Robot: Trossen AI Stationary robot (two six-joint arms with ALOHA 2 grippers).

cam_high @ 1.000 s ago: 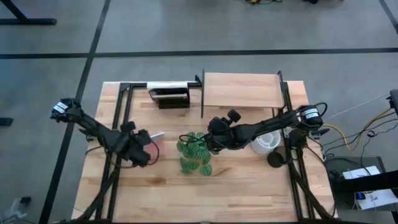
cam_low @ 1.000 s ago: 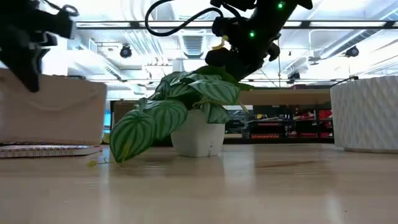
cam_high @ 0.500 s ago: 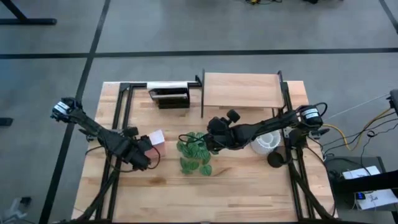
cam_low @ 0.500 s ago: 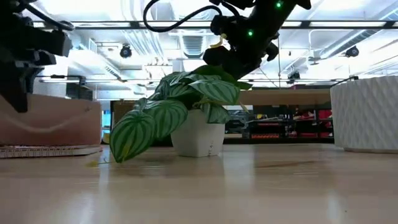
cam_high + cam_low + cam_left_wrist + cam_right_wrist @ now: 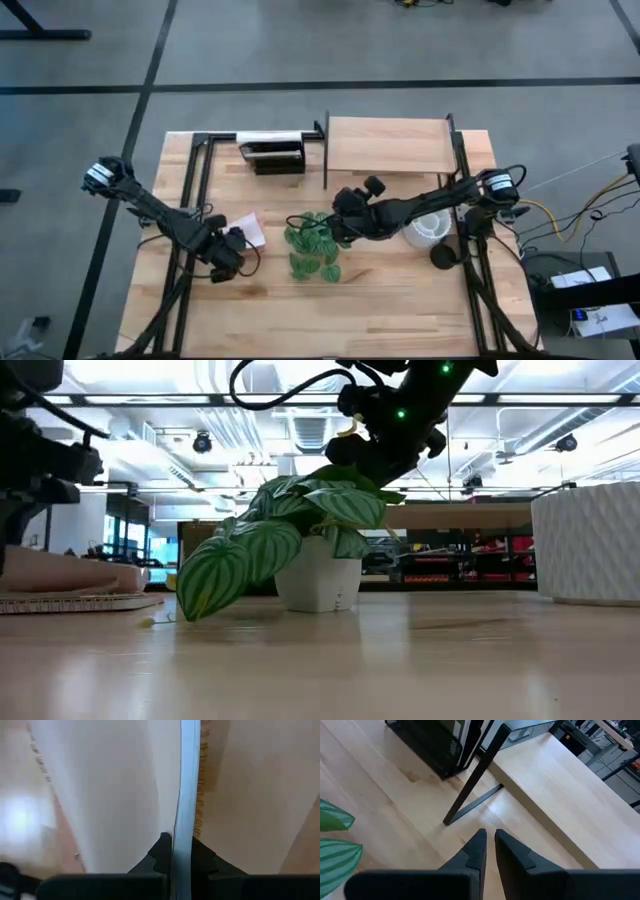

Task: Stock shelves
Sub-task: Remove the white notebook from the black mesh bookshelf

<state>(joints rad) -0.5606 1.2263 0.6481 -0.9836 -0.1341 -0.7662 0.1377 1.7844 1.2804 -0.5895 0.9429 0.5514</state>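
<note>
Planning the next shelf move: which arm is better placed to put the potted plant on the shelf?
Right. The right gripper hangs over the potted plant, just in front of the shelf. The left gripper is across the table, shut on a notebook.

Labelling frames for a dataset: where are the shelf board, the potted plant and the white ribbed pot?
shelf board (image 5: pixel 387 146), high view, middle of its pale top.
potted plant (image 5: pixel 318 582), low view, its white pot.
white ribbed pot (image 5: pixel 588 545), low view, its wall.
</note>
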